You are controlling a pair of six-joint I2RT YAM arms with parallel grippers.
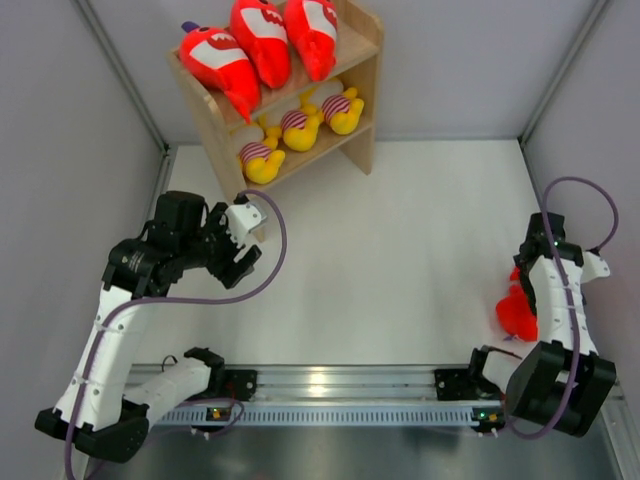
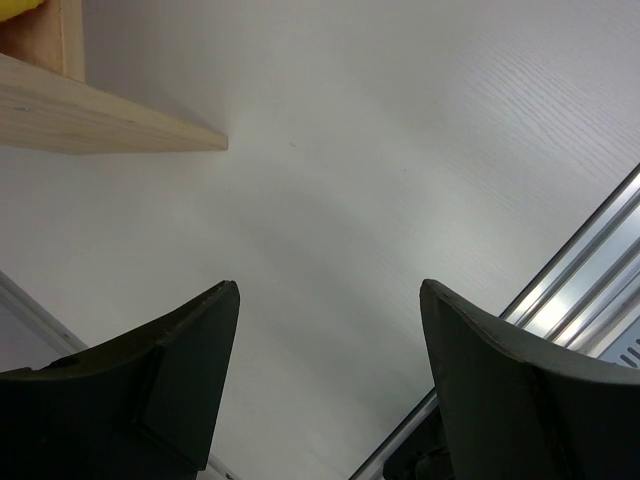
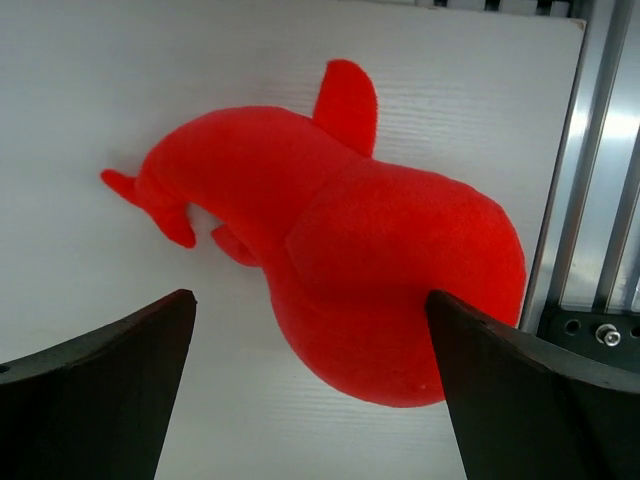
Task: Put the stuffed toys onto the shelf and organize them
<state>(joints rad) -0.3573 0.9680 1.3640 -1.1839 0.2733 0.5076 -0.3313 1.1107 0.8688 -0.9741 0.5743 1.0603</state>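
Note:
The wooden shelf (image 1: 363, 95) stands at the back. Three red shark plushes (image 1: 262, 40) lie on its top tier and three yellow plushes in striped shirts (image 1: 300, 125) on its lower tier. A fourth red shark plush (image 1: 515, 312) lies on the table at the right edge, partly hidden by the right arm; in the right wrist view it (image 3: 340, 230) fills the centre. My right gripper (image 3: 310, 300) is open above it, one jaw over its body and the other beside it. My left gripper (image 2: 328, 290) is open and empty over bare table near the shelf's front left corner (image 2: 120, 125).
A metal rail (image 1: 330, 385) runs along the near edge between the arm bases. Grey walls enclose the table on the left, right and back. The right rail edge (image 3: 600, 200) lies just beside the shark.

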